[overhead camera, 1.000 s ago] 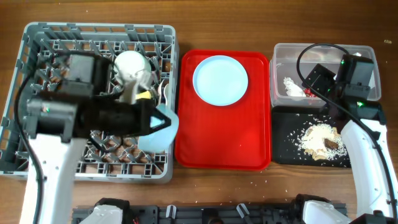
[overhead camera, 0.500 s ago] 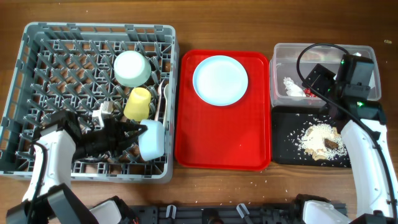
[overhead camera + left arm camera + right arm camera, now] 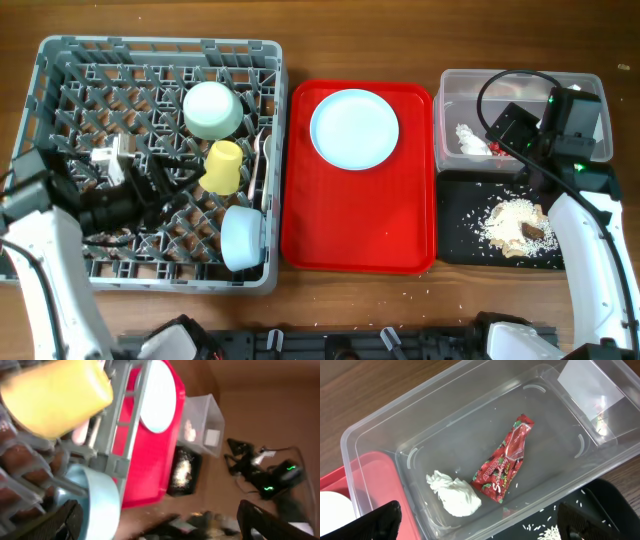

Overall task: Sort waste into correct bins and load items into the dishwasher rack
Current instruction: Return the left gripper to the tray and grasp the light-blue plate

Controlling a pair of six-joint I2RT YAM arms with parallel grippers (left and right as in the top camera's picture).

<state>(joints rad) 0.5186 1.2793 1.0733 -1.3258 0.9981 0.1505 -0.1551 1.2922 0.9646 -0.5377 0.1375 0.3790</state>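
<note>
Asking: what is left to load, and where do the grippers stand?

Answering: light blue plate (image 3: 354,130) lies flat on the red tray (image 3: 350,225), beside the grey rack (image 3: 160,46); yellow cup (image 3: 224,166) and pale green bowl (image 3: 212,110) sit in the rack; left gripper (image 3: 180,190) hangs over the pegs, jaws spread, empty; right gripper (image 3: 479,519) hovers agape over the clear tub (image 3: 375,425) — wrapper (image 3: 507,460) and napkin (image 3: 454,494) inside.

Asking: how best to take the plate?

Answering: probably by its rim — rise clear of the pegs first; then stand it on edge between rows.

Red tray (image 3: 360,232) lies bare but for its plate (image 3: 354,130)
</note>
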